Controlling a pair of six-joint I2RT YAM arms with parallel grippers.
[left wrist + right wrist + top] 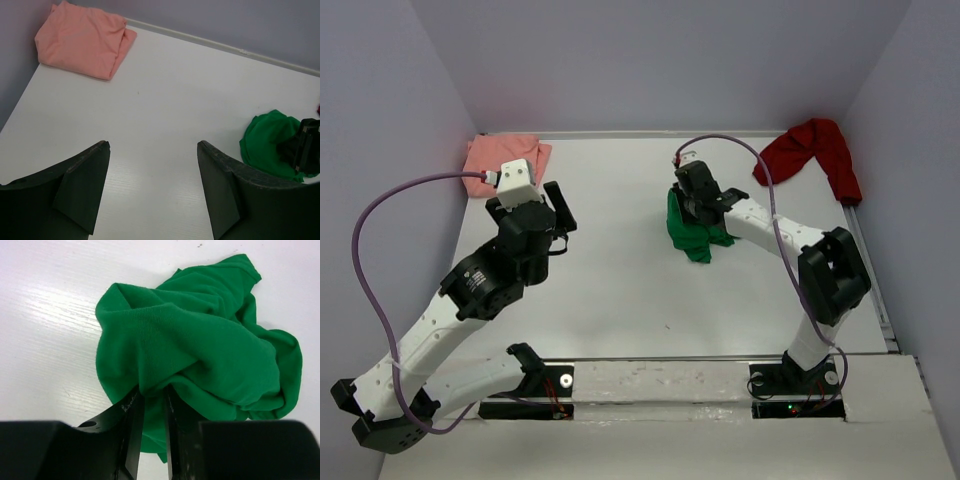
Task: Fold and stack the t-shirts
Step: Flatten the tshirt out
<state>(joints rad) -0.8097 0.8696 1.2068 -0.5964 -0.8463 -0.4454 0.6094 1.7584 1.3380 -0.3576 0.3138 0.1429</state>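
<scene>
The bright green t-shirt point(691, 236) is a crumpled bunch right of the table's middle; it also shows in the left wrist view point(267, 141). My right gripper point(152, 399) is shut on a fold of the green t-shirt point(200, 345). The salmon-pink t-shirt point(496, 160) lies folded in the far left corner, also in the left wrist view point(85, 41). The dark red t-shirt point(817, 148) lies crumpled in the far right corner. My left gripper point(152, 147) is open and empty above bare table, left of middle point(558, 208).
Walls close the table on the left, back and right. A purple cable point(365, 250) loops off the left arm, another point(750, 160) arcs over the right arm. The arm bases point(660, 385) sit at the near edge.
</scene>
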